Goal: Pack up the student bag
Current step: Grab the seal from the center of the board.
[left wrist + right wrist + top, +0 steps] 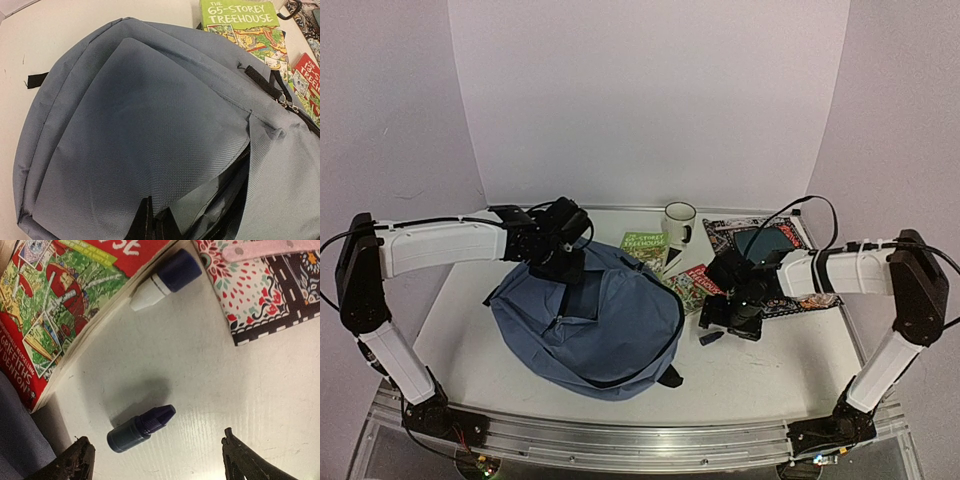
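The student bag (590, 320), a large slate-blue backpack, lies in the middle of the table with its zipper opening partly agape. In the left wrist view its fabric (140, 130) fills the frame and dark lining shows at the lower right. My left gripper (560, 262) sits at the bag's far edge. Its fingertips (145, 220) are shut on a fold of the bag's flap. My right gripper (730, 322) is open and empty. It hangs just above a small dark-blue dropper bottle (140, 429) that lies on its side between the fingers (75, 462).
A white-and-blue bottle (167, 280) lies beside a red Treehouse book (65, 300), which also shows in the top view (698, 285). A green Treehouse book (646, 248) and a white mug (679, 220) are behind the bag. A patterned pouch (770, 250) lies right.
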### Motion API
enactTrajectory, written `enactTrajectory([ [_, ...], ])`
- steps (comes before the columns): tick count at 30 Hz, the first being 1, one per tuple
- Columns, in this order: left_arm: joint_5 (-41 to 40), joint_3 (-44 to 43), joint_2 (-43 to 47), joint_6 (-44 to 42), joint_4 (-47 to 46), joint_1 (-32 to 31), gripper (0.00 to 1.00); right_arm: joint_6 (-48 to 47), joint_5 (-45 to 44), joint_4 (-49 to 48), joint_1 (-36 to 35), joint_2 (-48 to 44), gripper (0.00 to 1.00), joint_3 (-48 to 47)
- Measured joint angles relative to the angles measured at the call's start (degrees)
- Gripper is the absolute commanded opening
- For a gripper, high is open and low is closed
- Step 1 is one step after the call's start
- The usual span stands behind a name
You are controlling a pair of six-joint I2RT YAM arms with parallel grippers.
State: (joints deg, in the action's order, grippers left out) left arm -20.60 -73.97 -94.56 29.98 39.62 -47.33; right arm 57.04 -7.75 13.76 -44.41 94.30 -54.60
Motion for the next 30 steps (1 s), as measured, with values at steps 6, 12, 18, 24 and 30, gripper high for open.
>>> enactTrajectory([
  [6, 1.5, -0.7, 0.0, 0.0, 0.6, 0.3, 0.0, 6.4, -0.2, 0.3, -2.7, 4.2, 0.68, -1.2],
  [12, 2.8, -0.7, 0.0, -0.1, 0.9, 0.4, 0.0, 10.6, -0.2, -0.4, -3.2, 7.2, 0.55, -1.4],
  [18, 3.2, -0.7, 0.0, -0.3, 0.9, 0.5, 0.0, 12.7, -0.9, -0.9, -3.2, 9.0, 0.4, -3.2],
  [24, 3.9, -0.7, 0.0, -0.6, 0.9, 0.5, 0.0, 12.7, -2.2, -1.8, -3.2, 10.0, 0.12, -4.1],
  [30, 4.9, -0.7, 0.0, -0.5, 0.9, 1.0, 0.0, 11.0, -3.1, -1.9, -3.3, 10.0, 0.03, -4.2],
])
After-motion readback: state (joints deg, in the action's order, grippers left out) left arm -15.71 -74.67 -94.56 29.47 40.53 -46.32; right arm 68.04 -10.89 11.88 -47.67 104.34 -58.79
